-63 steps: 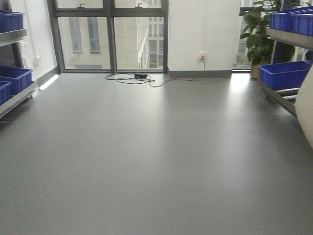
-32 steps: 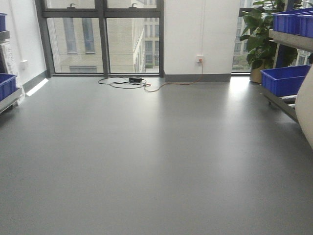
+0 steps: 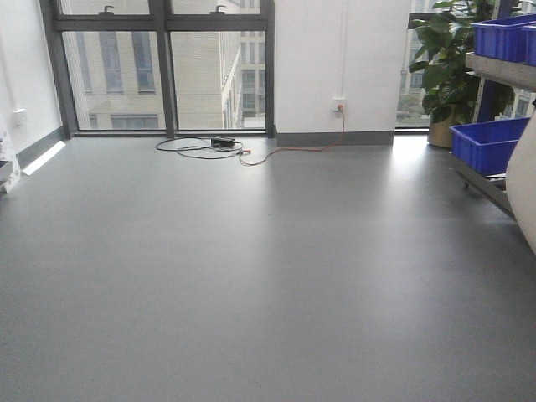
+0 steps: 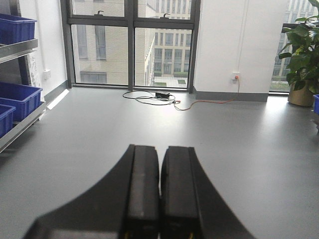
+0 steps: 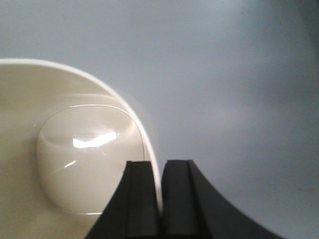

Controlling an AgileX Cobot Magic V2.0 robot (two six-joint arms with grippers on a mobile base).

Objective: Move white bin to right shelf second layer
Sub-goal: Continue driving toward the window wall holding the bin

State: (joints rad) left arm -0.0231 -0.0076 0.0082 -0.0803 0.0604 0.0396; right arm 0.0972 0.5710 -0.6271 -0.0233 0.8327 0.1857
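The white bin (image 5: pixel 75 154) is a glossy cream tub; the right wrist view looks into its rounded inside. My right gripper (image 5: pixel 158 172) is shut on its rim, one finger inside the wall and one outside, holding it above the grey floor. A curved cream part of the bin (image 3: pixel 524 201) shows at the right edge of the front view. My left gripper (image 4: pixel 159 159) is shut and empty, held over the floor. The right shelf (image 3: pixel 494 71) shows at the far right of the front view; its roller level is partly hidden by the bin.
Blue crates (image 3: pixel 490 142) sit on the right shelf, with a potted plant (image 3: pixel 444 67) behind it. A left shelf with blue crates (image 4: pixel 17 99) shows in the left wrist view. Cables and a power brick (image 3: pixel 219 144) lie by the window. Grey floor (image 3: pixel 251 268) lies ahead.
The front view has swung to the right: the windows, the cables and the left shelf have slid left, and the left shelf's crates have left the frame. The bin stays at the right edge.
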